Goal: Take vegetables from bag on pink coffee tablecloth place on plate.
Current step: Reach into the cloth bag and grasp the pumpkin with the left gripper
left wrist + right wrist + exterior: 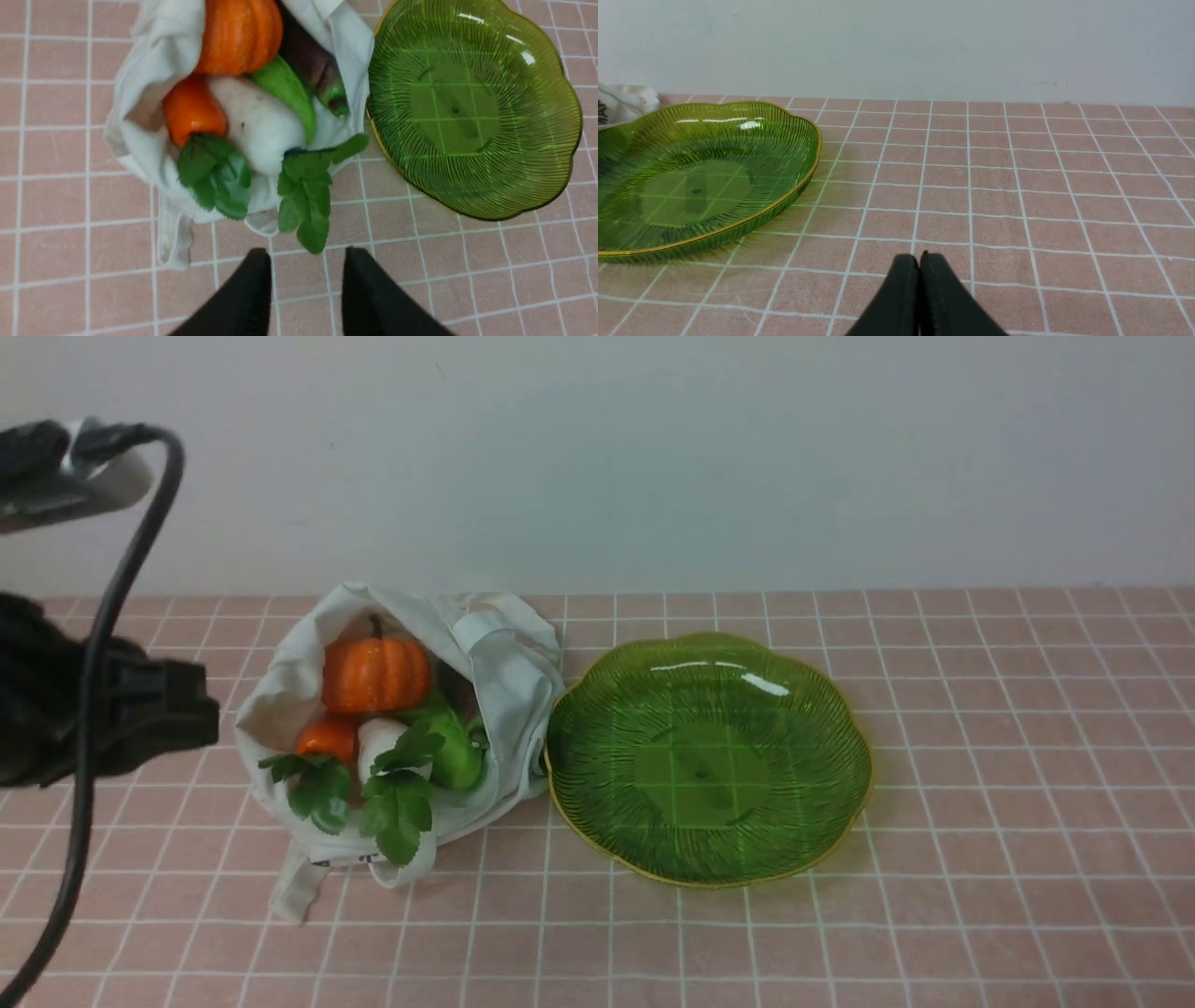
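Underneath everything, the tablecloth [980, 756] is covering the whole table, giving one flat working surface. Right of centre the plate [709, 761] is sitting empty, its left rim touching the bag [509, 663], which is probably keeping each carry short. The bag is lying slumped on its side with its mouth gaping toward the near edge, so the vegetables are all showing. The pumpkin [375, 674] is resting farthest in. The cucumber [459, 751] is lying on the right, the radish [378, 739] in the middle and the carrot [329, 737] on the left, with the leaves of these last two spilling out over the near lip. The left gripper [307, 254] is hanging close to those leaves with its jaws apart, seemingly readying for a first pick. The right gripper [919, 257] is idling with its jaws pressed together over bare cloth beside the plate, apart from it.
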Robot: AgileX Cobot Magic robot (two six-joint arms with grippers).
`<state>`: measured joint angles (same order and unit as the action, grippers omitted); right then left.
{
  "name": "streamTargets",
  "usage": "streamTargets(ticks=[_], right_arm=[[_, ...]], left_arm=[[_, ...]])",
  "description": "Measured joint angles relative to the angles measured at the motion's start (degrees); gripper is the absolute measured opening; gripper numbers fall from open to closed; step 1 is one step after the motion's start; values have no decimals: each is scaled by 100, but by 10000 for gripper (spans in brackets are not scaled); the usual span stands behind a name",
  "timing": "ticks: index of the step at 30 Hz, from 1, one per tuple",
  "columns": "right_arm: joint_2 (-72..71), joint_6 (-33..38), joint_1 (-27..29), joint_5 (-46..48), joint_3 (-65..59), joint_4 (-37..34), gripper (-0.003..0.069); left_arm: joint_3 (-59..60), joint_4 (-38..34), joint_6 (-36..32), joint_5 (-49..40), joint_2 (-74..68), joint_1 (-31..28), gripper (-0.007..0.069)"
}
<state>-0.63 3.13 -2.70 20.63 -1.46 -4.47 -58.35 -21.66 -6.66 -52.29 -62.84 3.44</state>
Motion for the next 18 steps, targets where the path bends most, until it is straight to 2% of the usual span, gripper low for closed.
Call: streamTargets(ticks=[2, 4, 7, 8, 11, 14, 18], right_arm=[[0, 0, 0, 0, 0, 0, -15], [0, 0, 0, 0, 0, 0, -15], [0, 0, 0, 0, 0, 0, -15], [0, 0, 0, 0, 0, 0, -15], [0, 0, 0, 0, 0, 0, -15], [0, 0, 0, 0, 0, 0, -15], [0, 0, 0, 0, 0, 0, -15]], left_arm=[[-198, -6, -66, 0, -235, 124, 267], [-489, -11, -146, 0, -764, 462, 360], [-652, 48, -146, 6, -1190, 716, 419], [-785, 187, -146, 31, -1531, 878, 461], [-949, 415, -40, 115, -1931, 998, 507], [-1174, 840, 340, 570, -2547, 1036, 577], [-1220, 1103, 608, 1238, -3008, 1036, 605]])
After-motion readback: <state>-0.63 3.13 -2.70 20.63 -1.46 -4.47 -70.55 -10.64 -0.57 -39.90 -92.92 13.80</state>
